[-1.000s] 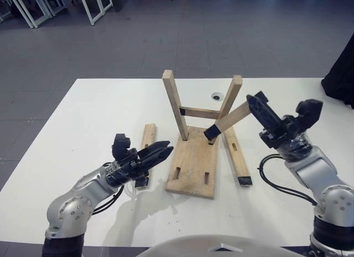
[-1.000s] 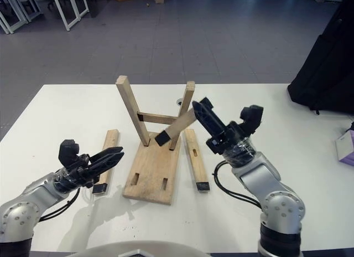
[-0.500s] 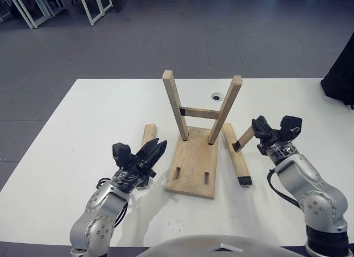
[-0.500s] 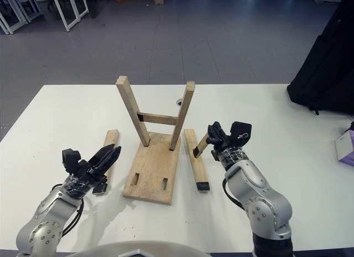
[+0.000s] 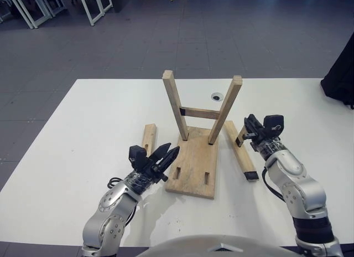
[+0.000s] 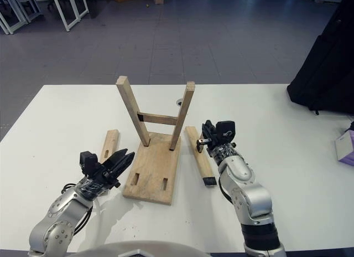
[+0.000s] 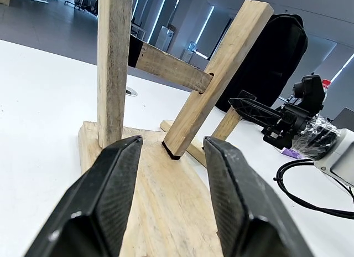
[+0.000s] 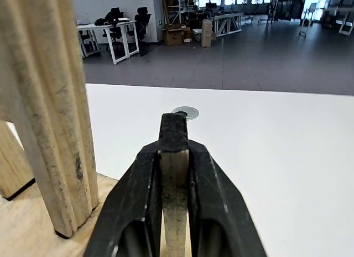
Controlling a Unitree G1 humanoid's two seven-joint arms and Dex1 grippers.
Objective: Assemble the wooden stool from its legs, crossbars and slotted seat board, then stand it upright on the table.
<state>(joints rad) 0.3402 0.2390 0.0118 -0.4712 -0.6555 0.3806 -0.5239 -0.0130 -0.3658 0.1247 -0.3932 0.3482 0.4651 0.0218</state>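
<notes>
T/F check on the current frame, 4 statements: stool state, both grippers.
1. The seat board lies flat on the table with two legs standing in it. True.
2. The left gripper is clamped on a leg. False: it is open and empty, by the board's near left edge.
3. The right gripper is shut on a short wooden piece. True.
4. Every slot in the board is filled. False: the two near slots are empty, and a loose leg lies on the table on each side of the board.
</notes>
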